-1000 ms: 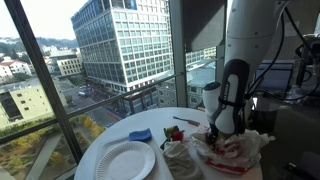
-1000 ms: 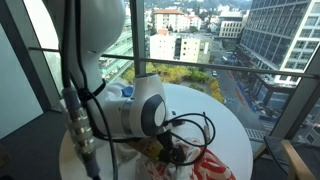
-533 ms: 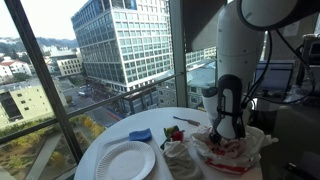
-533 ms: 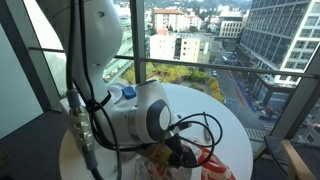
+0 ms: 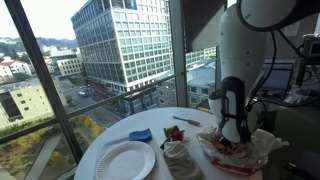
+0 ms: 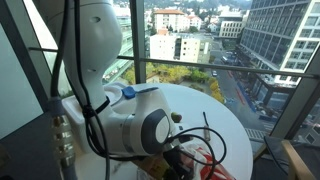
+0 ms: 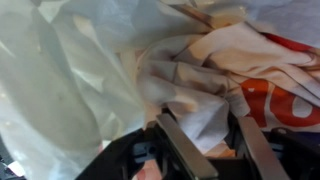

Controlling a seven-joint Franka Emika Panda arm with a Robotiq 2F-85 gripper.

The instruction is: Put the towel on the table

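At the table point(image 5: 155, 120) edge nearest the arm, the towel point(image 5: 240, 152) lay bunched directly beneath my gripper point(image 5: 233, 138), no clear long axis; cloth filled the gap between its fingers point(image 7: 185, 145), though I couldn't tell whether they pinched it.

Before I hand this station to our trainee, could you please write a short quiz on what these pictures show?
1. True or false: the white plate on the table is empty.
2. What lies directly under the gripper? A. the plate B. the towel C. a mug
3. Fill in: the towel is white and ___.

Key: 1 true; 2 B; 3 red.
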